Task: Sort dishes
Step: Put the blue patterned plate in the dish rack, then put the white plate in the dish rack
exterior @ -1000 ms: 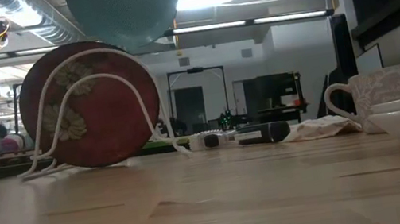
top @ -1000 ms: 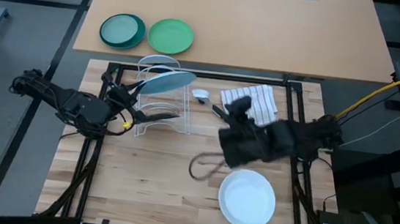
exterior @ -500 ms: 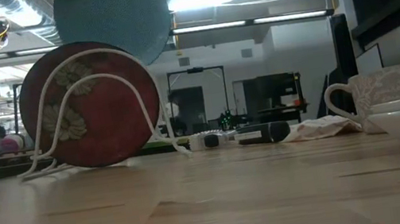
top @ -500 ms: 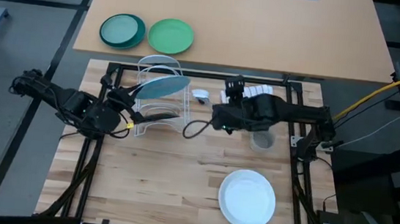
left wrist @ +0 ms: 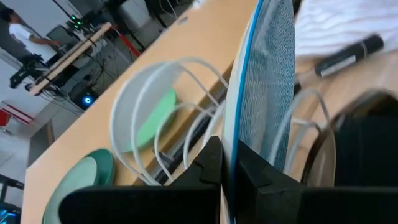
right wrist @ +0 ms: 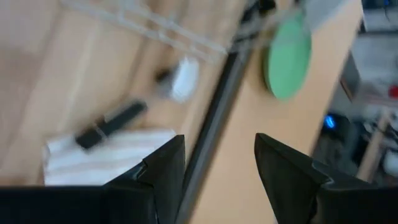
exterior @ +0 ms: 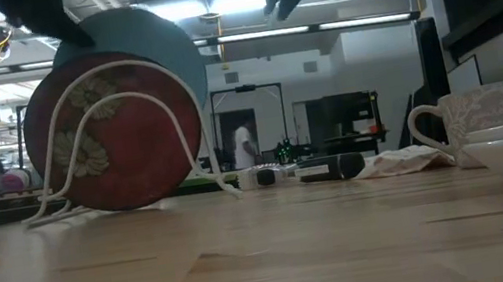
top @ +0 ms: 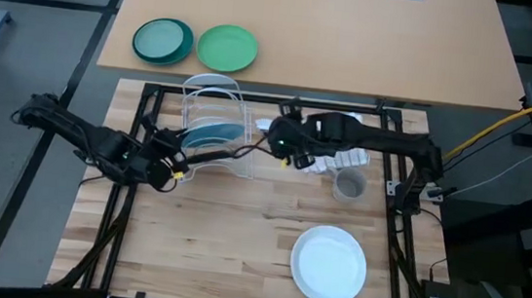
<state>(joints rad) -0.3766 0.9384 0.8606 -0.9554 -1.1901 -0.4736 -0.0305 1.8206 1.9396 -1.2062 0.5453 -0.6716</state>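
1. Plates are standing upright in the white wire rack (top: pixel 212 124): the light blue plate (top: pixel 211 132) is sitting behind the dark red plate (exterior: pixel 115 142), while the white plate (top: pixel 330 264) is lying flat near the table's front edge.
2. Left gripper (top: pixel 170 153) is pinching the blue plate's rim, fingers (left wrist: pixel 208 165) closed tight.
3. Right gripper (top: pixel 280 141) is hovering beside the rack, fingers (right wrist: pixel 166 168) spread apart, holding nothing.

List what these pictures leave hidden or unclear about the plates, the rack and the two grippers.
- Teal plate: low view shows only its upper rim; the red plate covers the rest.
- Whether it sits in a slot of the wire rack: high view is too small, left wrist view is cut off.
- White plate: cropped by the low view's right edge.
- Right gripper: its view is motion-blurred.
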